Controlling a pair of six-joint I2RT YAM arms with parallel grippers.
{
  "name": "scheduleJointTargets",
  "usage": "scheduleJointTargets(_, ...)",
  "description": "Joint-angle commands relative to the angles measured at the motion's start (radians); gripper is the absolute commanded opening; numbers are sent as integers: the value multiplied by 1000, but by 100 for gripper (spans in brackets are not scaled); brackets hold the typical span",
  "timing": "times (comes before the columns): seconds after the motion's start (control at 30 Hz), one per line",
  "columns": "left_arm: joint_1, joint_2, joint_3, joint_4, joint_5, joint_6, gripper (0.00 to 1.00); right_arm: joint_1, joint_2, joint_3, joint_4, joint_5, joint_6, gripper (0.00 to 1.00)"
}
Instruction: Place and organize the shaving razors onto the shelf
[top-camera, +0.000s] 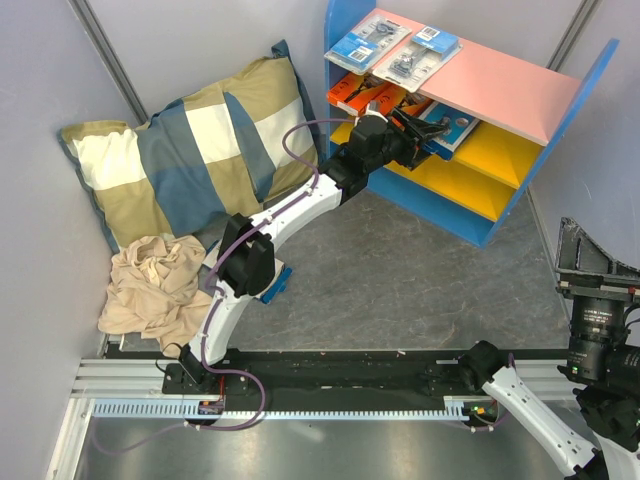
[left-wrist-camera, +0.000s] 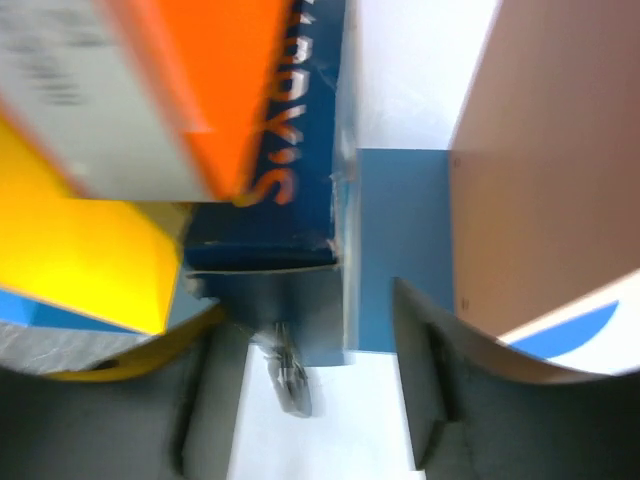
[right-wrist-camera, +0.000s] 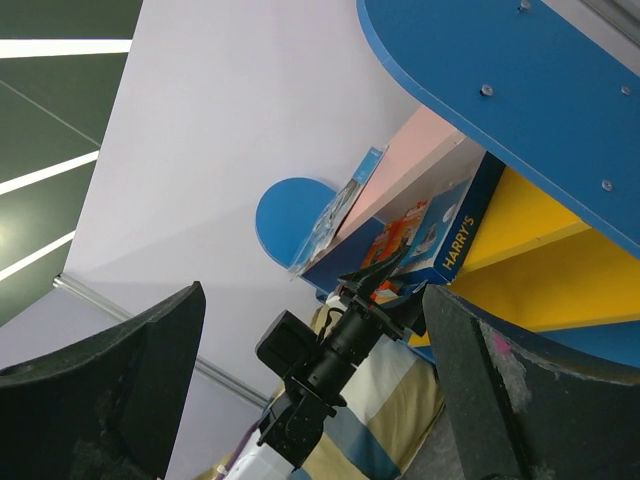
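Note:
The shelf (top-camera: 560, 110) stands at the back right, with blue sides, a pink top board and yellow lower boards. Two blister razor packs (top-camera: 365, 40) (top-camera: 420, 55) lie on the pink top. Orange razor boxes (top-camera: 360, 95) and a blue and white razor box (top-camera: 452, 125) sit on the upper yellow board. My left gripper (top-camera: 425, 135) reaches under the pink board, open, its fingers either side of the blue box (left-wrist-camera: 270, 150). I cannot tell whether they touch it. My right gripper (right-wrist-camera: 312, 295) is open and empty, high at the right (top-camera: 590, 250), facing the shelf (right-wrist-camera: 560, 110).
A plaid pillow (top-camera: 200, 150) leans in the back left corner, with a crumpled beige cloth (top-camera: 155, 285) in front of it. A small blue object (top-camera: 277, 285) lies under the left arm. Grey walls close in the left, back and right sides.

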Motion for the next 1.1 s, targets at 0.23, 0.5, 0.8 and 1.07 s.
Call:
scheduleJointTargets(0.23, -6, -46, -31, 84, 30, 122, 95, 1, -14, 28, -19, -2, -8, 98)
scheduleJointTargets(0.5, -7, -118, -141, 105, 47, 248, 100, 1, -7, 20, -23, -19, -3, 98)
scheduleJointTargets(0.8, -9, -325, -451, 407, -3, 362, 100, 1, 0, 2, -22, -30, 14, 98)
scheduleJointTargets(1.07, -7, -336, -451, 401, 68, 343, 100, 1, 15, -3, -22, -42, 21, 98)
